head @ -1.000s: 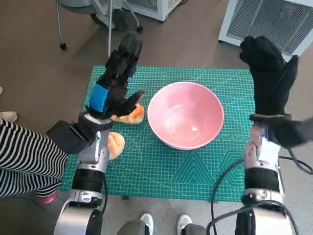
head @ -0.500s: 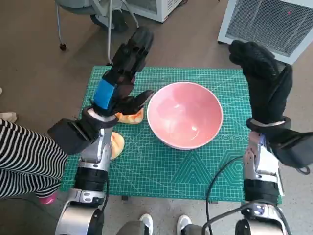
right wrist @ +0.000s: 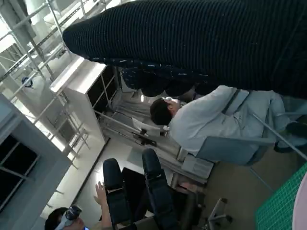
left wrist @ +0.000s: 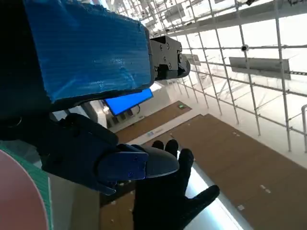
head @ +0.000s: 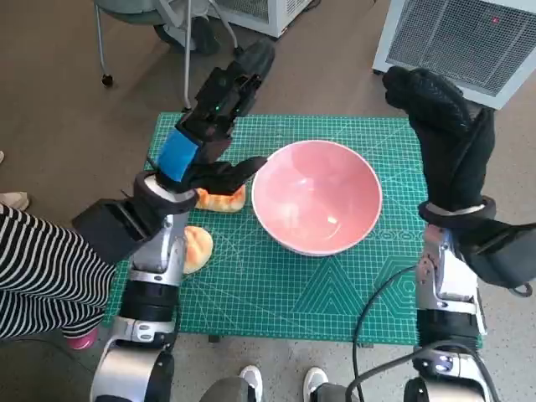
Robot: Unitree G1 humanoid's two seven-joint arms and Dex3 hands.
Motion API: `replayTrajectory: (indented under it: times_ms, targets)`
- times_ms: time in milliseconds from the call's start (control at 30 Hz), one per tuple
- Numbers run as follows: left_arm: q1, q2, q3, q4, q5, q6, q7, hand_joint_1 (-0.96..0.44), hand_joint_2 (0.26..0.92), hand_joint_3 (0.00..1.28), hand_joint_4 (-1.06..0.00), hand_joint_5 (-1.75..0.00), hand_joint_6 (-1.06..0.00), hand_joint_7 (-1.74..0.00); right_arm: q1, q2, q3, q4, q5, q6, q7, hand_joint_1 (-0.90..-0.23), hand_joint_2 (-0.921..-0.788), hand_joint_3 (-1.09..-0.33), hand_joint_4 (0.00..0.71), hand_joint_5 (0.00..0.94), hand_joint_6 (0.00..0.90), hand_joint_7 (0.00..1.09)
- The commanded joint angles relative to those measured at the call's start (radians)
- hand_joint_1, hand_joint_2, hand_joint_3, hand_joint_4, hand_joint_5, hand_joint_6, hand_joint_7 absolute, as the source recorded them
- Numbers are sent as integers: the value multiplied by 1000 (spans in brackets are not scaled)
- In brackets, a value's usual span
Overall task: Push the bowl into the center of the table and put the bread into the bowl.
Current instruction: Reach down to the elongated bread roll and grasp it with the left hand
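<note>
Biggest worry on the left side: the left hand (head: 209, 134) is raised above the worktop (head: 251, 285), fingers stretched out toward the far edge and gripping nothing, with its thumb reaching toward the rim of the pink bowl (head: 318, 197). If it drops down carelessly it could clip the bowl and shove it off toward the right, or squash the bread (head: 222, 199) that sits partly under it. That piece lies just beside the bowl's left side, and a second bread (head: 197, 247) sits nearer the robot, half hidden behind the forearm, so a blind grab could easily miss it.

The bowl looks roughly mid-mat already and has nothing in it.

Over on the right, the right hand (head: 444, 138) is up in the air beyond the bowl's right edge, fingers together, holding nothing, touching nothing. A sudden sweep inward from there could knock the bowl too.
</note>
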Motion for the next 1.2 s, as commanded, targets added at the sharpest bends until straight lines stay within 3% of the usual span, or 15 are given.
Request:
replayTrajectory:
  times_ms: [33,300,500,567,667,867,1200]
  targets:
    - [-28,63,16,27,16,-35,-29,-697,921,404,-48,-19,1,-343,27,2,5,-1,-3,21,-6,-725,-921,-636,182,18,159,289]
    - [-73,233,7,95,142,-76,-55,-709,921,367,-63,-27,1,-346,34,1,3,-6,1,21,-5,-727,-921,-633,186,16,155,292]
    - [-108,369,-23,145,305,-66,-24,-681,913,191,-91,-33,1,-440,32,-1,-5,4,8,19,-3,-731,-921,-632,188,14,153,295]
    - [-121,402,-36,159,345,-33,-20,-644,882,134,-106,-34,-12,-472,30,-1,-7,8,10,18,-2,-734,-921,-632,188,13,152,296]
    - [-135,434,-54,166,382,29,-23,-555,840,54,-125,-20,-71,-441,29,0,-10,13,15,17,0,-737,-921,-631,189,12,152,298]
    - [-150,477,-103,171,451,142,-31,-388,791,9,-145,-4,-258,-168,24,2,-13,22,15,12,-2,-738,-921,-631,189,11,152,301]
    - [-159,482,-207,164,528,230,-90,-363,788,4,-131,0,-292,-72,19,3,-17,26,17,16,-6,-738,-921,-631,191,9,155,308]
